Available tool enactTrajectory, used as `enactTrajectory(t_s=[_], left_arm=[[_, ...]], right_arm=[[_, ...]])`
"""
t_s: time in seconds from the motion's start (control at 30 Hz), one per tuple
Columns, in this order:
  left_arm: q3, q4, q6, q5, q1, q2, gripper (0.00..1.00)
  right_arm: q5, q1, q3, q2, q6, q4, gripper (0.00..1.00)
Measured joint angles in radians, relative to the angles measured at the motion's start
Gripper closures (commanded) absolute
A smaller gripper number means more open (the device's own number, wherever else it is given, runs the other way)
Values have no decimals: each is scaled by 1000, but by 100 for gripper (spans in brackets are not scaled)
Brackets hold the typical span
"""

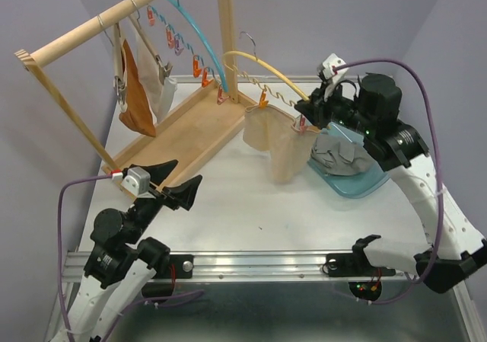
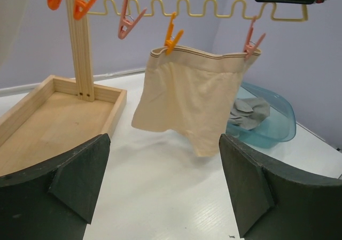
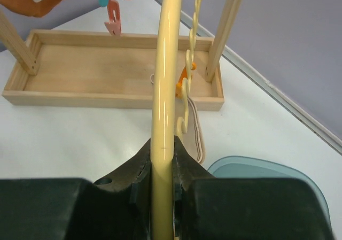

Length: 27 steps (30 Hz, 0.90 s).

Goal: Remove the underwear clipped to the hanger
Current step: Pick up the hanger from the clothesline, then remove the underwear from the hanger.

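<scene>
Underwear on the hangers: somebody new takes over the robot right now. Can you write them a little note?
Right gripper: shut on the yellow hanger, holding it above the table.
Left gripper: open, empty, facing the beige briefs.
Beige briefs: hang from the yellow hanger by an orange clip and a pink clip.
Grey underwear lies in the blue basin.
To do: hang the yellow hanger with the beige briefs on the wooden rack; the rust-orange pair and white pair already hang on the wooden rack.
</scene>
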<state>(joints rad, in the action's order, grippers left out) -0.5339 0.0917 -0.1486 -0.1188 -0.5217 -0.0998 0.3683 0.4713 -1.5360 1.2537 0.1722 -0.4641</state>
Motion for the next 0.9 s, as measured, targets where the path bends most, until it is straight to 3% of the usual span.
enactTrajectory(t_s=[0.4,0.57,0.9], left_arm=[[100,-246,-126,-116,0,-196,4],[101,-362,-167,-147,0,-293,4],[150,-595,-212,-170,-41,-418,4]], right_arm=[[43,-87,349,-410,22,-16,99],[111,-130,435,-441,41,-76,99],[240,-153,436,-468,61,-114,99]])
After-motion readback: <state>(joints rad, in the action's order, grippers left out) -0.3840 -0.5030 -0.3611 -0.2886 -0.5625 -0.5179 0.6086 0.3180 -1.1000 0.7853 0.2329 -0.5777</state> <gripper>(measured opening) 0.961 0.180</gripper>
